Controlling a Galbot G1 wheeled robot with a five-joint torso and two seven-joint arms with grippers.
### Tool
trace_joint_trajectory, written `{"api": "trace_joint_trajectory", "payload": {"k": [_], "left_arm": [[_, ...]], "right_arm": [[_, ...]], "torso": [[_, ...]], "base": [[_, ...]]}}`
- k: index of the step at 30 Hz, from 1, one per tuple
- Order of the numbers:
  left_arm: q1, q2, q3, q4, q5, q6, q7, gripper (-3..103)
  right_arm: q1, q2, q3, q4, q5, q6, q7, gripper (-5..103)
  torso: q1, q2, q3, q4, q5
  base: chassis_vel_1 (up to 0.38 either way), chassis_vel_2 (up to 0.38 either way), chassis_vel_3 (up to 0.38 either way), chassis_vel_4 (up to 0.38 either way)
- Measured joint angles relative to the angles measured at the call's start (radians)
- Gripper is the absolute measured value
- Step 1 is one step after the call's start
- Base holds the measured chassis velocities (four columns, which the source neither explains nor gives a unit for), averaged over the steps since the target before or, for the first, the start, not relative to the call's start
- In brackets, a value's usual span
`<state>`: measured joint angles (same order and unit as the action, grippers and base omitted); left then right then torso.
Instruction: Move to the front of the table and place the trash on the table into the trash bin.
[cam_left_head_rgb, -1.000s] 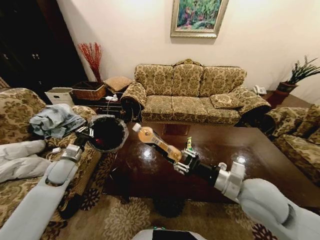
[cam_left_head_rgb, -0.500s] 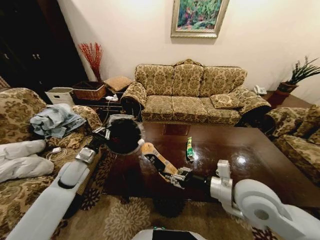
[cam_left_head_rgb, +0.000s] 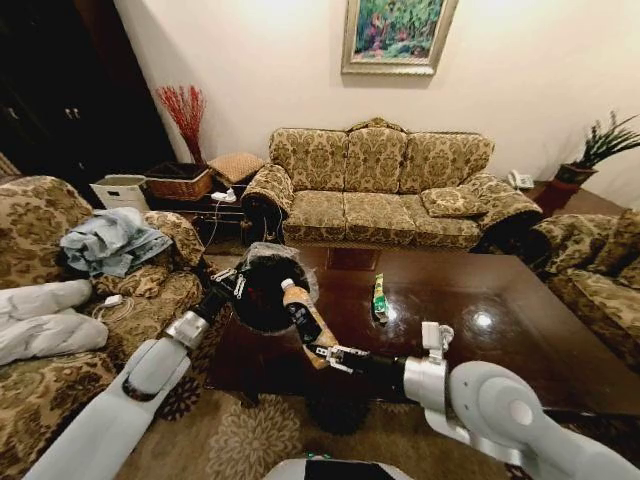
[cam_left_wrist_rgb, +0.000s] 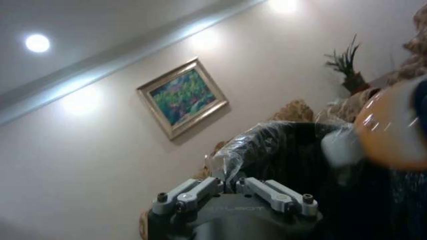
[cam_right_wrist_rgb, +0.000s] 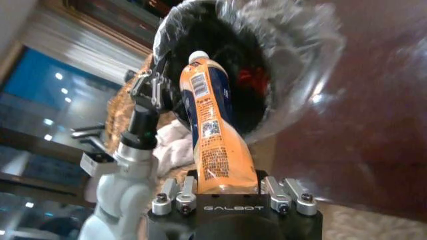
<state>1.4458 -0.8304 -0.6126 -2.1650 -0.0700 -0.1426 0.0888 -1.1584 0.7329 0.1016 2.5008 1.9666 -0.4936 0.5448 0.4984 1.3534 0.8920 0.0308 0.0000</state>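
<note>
Right gripper (cam_left_head_rgb: 322, 352) around bottle (cam_left_head_rgb: 300, 312), cap-end at trash bin (cam_left_head_rgb: 262, 297) mouth.

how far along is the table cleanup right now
Partly done: something red already lies inside the black round bin with a plastic liner, which the left gripper holds tilted by its rim. In hand: the right gripper grips the orange bottle with a white cap, cap pointed at the bin's mouth. Left: the green tube on the glossy dark wooden table.
</note>
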Motion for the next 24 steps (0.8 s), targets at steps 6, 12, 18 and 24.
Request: {"api": "trace_joint_trajectory", "payload": {"k": [6,12,18,24], "left_arm": [[0.025,0.008,0.005,-0.046,0.008,0.004,0.008,4],[0.037,0.013,0.032,-0.073,-0.002,0.019,0.011,4],[0.053,0.009,0.047,-0.083,-0.003,0.021,0.010,4],[0.079,-0.002,0.053,-0.077,0.011,0.011,0.010,4]], "right_arm": [[0.002,0.076,-0.043,-0.001,-0.005,0.040,0.006,44],[0.000,0.109,-0.040,-0.017,-0.019,0.073,0.013,41],[-0.004,0.123,-0.040,-0.028,-0.037,0.089,0.004,54],[-0.007,0.124,-0.030,-0.037,-0.060,0.103,-0.039,81]], "torso": [[0.000,0.000,0.000,0.0000,0.0001],[0.000,0.000,0.000,-0.0001,-0.0001],[0.000,0.000,0.000,-0.0003,0.0001],[0.000,0.000,0.000,-0.0001,0.0001]], "base": [[0.000,0.000,0.000,0.000],[0.000,0.000,0.000,0.000],[0.000,0.000,0.000,0.000],[0.000,0.000,0.000,0.000]]}}
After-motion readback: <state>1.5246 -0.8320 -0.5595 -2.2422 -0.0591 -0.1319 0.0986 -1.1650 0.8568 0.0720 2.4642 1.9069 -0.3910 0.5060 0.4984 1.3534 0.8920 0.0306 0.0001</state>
